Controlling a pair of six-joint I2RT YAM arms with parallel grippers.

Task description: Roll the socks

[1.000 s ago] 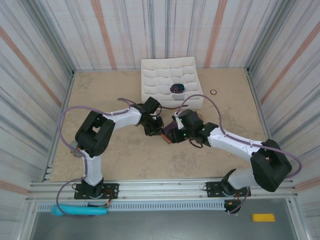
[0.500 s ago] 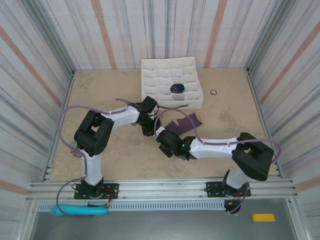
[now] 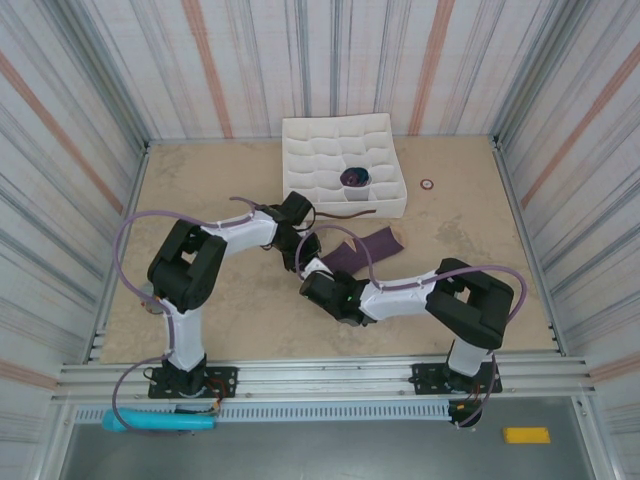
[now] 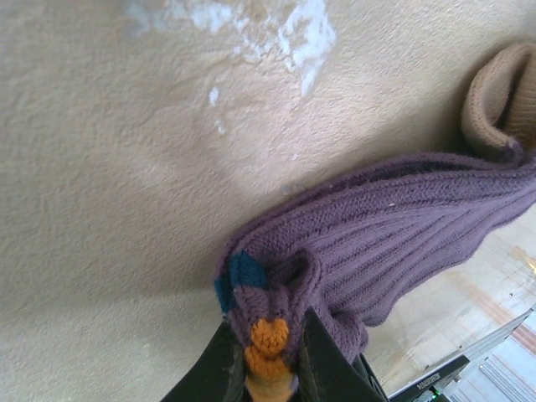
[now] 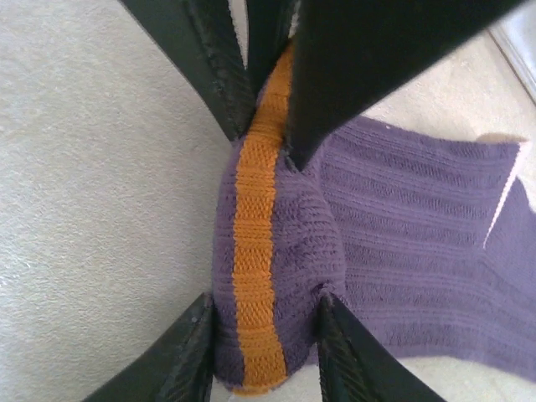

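The purple socks (image 3: 366,247) lie flat on the tan table, running right from both grippers. My left gripper (image 3: 300,251) is shut on their bunched end, where orange and teal patches (image 4: 266,333) show between its jaws (image 4: 268,373). The ribbed purple socks (image 4: 394,234) trail off to a peach end (image 4: 494,100). My right gripper (image 5: 264,352) is closed on the same purple bundle with its orange stripe (image 5: 255,251), squeezing it from both sides. The left gripper's black fingers (image 5: 219,71) hold it from the opposite side. In the top view the right gripper (image 3: 313,277) sits just below the left one.
A white compartment tray (image 3: 320,150) stands at the back centre, one cell holding a dark rolled bundle (image 3: 355,177). A small ring (image 3: 427,184) lies to its right. Striped walls enclose the table on three sides.
The right arm came down and turned at the bunched end in the left gripper. Its jaws closed on that end. The left gripper stayed shut.
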